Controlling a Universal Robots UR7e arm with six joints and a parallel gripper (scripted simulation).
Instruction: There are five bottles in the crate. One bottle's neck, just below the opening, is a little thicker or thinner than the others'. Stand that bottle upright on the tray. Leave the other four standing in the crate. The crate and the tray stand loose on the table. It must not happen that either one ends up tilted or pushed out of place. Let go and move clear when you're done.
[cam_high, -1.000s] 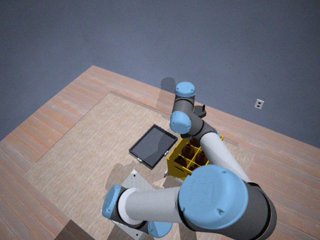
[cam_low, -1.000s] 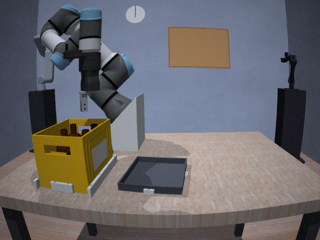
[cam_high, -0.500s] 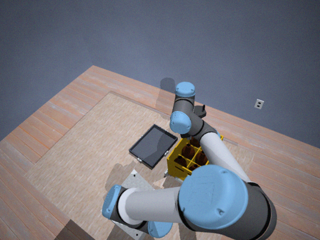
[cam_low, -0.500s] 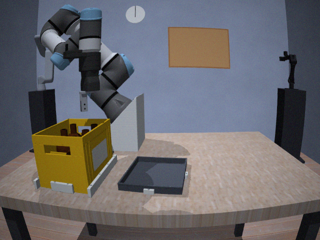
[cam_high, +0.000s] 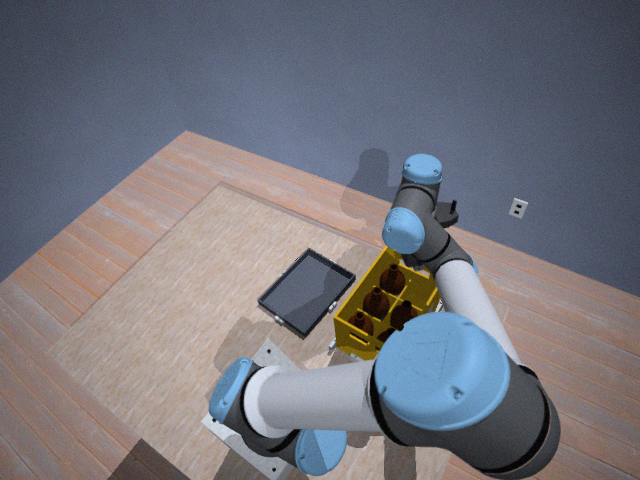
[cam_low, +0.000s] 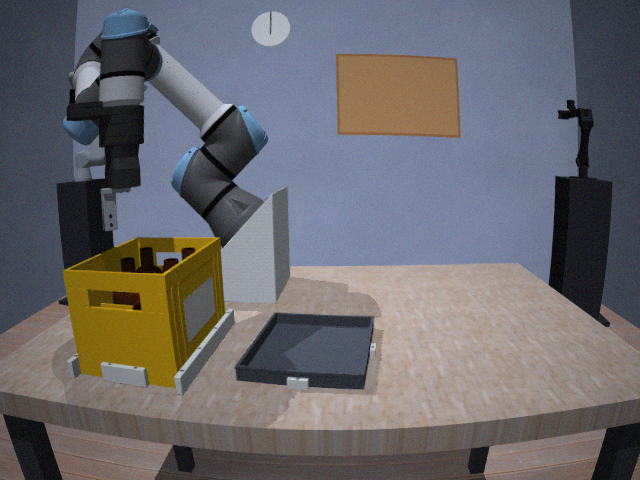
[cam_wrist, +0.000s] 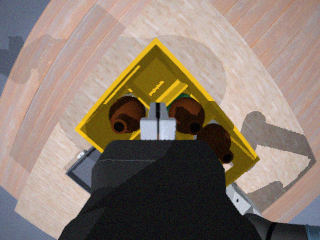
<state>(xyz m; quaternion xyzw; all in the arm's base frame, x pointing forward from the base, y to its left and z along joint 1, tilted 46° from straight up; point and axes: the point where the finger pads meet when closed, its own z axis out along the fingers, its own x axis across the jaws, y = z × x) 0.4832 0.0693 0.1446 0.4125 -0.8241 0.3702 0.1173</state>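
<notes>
Top view: yellow crate (cam_high: 345, 324) sits right of the dark tray (cam_high: 268, 301), the two close but apart; tray holds no bottle; four brown bottle tops (cam_high: 375, 302) visible in the crate cells, the rest covered by the arm (cam_high: 467, 294); gripper itself hidden under the wrist joints here.

Exterior view: gripper (cam_low: 109, 214) hangs above the far-left part of the crate (cam_low: 149, 315), clear of the rim and of the bottle necks (cam_low: 147, 258); fingers pressed together with nothing between them; tray (cam_low: 305, 374) lies to the right of the crate on the table (cam_low: 465, 330), between white locating blocks (cam_low: 124, 373).

Wrist view: the two pale fingertips meet flat, no gap, no neck caught; bottles (cam_wrist: 126, 114) show on either side of them and one more further right, all seated in the crate (cam_wrist: 100, 110); which neck is the odd one cannot be told at this size.

Judgement: step in hand is gauging or choosing a neck, none lifted yet. To do it well: reopen fully before descending; centre on one neck just under the lip; come straight down so the neighbours and the loose crate are not nudged; close gently, compare widths.
</notes>
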